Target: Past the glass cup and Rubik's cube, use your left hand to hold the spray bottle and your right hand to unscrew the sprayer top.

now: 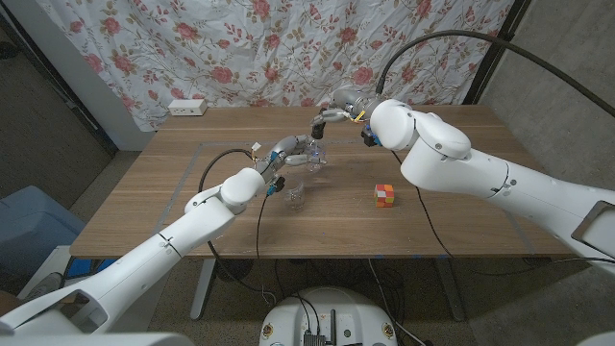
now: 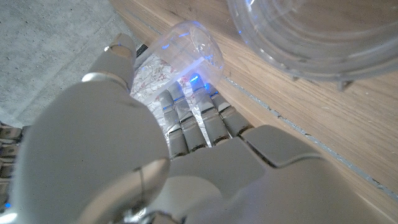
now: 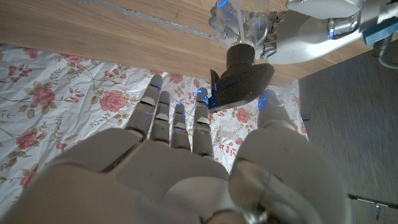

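Your left robot hand [image 1: 293, 154] is reaching across the worktop [image 1: 461, 231] and wrapping its fingers around the clear spray bottle [image 1: 314, 154], which is held up above the worktop's middle, toward the far side. In the left wrist view, that robot hand [image 2: 186, 155] is curling around the bottle's transparent body [image 2: 186, 53], with the fingers [image 2: 199, 121] pressed on it.

Your right robot hand [image 1: 338, 108] is hovering just above and at about 1 o'clock from the bottle. In the right wrist view, its fingers [image 3: 177, 118] are lying apart and extended, and the black sprayer top [image 3: 239, 78] is sitting just past the fingertips; whether they are touching it cannot be told. The sprayer top is sitting on the bottle's neck [image 3: 239, 25], and the left robot hand [image 3: 311, 31] is showing beside it.

The glass cup [image 1: 296, 195] is standing upright at roughly 7 o'clock from the bottle, near it, closer to you. Its round rim is also looming in the left wrist view [image 2: 317, 37]. The Rubik's cube [image 1: 385, 195] is resting at about 4 o'clock from the bottle, well apart from the cup.

A white power strip [image 1: 187, 108] is lying at the worktop's far left corner, in front of a flowered curtain [image 1: 240, 48].
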